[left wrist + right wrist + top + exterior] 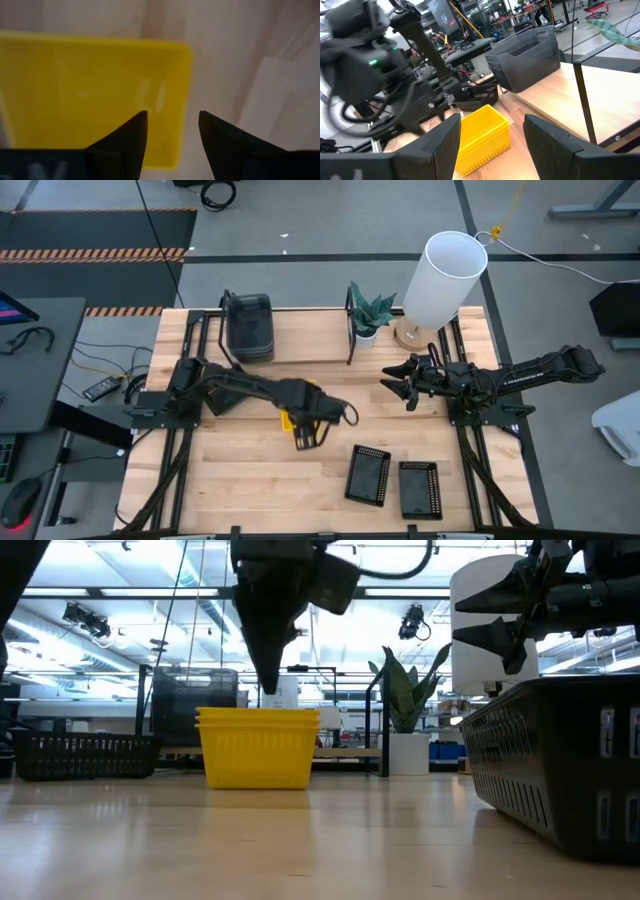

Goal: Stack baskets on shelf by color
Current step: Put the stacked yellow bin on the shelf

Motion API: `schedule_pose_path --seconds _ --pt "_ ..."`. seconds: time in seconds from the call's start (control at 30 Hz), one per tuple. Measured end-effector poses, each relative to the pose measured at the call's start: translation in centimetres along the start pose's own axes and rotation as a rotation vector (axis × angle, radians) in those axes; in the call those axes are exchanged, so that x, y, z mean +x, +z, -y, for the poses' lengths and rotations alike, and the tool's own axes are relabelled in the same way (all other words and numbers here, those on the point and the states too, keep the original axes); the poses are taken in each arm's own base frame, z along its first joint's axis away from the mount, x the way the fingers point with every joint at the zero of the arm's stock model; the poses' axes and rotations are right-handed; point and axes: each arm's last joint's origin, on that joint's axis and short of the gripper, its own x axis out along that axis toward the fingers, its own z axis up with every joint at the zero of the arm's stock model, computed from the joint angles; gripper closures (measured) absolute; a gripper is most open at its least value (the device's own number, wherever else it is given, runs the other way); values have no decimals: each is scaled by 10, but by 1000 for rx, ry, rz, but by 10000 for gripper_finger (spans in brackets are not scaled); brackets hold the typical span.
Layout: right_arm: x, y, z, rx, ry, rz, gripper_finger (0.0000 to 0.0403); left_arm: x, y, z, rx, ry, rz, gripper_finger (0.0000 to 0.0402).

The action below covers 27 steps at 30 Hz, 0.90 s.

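now | wood table (250, 480) | left fingers (172, 135) parted over yellow basket (291, 418) | right fingers (490, 140) parted | hall behind

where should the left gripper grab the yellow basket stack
Take the yellow baskets by a short end wall near the rim, coming straight down. The left gripper hangs open right over that edge, one finger inside, and the thin upright wall suits a pinch.

The table (250, 480) carries a yellow basket (289, 418) directly under the left claw (308, 438), two black baskets (368, 475) beyond its tips, and the shelf (300, 330) behind it.
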Motion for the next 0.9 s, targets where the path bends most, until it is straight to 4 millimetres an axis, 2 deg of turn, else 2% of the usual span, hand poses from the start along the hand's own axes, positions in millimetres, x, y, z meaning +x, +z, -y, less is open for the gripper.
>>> schedule_pose_path --seconds 0.17,0.37,0.53,0.73,0.9 --pt "0 0 0 0 0 0 182 10 -1 22 5 21 37 212" --pt "0 0 0 0 0 0 182 30 4 17 -49 53 -13 213" --pt "0 0 0 0 0 0 182 57 1 12 -34 68 -58 234" --pt "0 0 0 0 0 1 182 66 -1 9 -5 67 -60 277" --pt "0 0 0 1 1 3 182 66 0 9 20 64 -49 348"
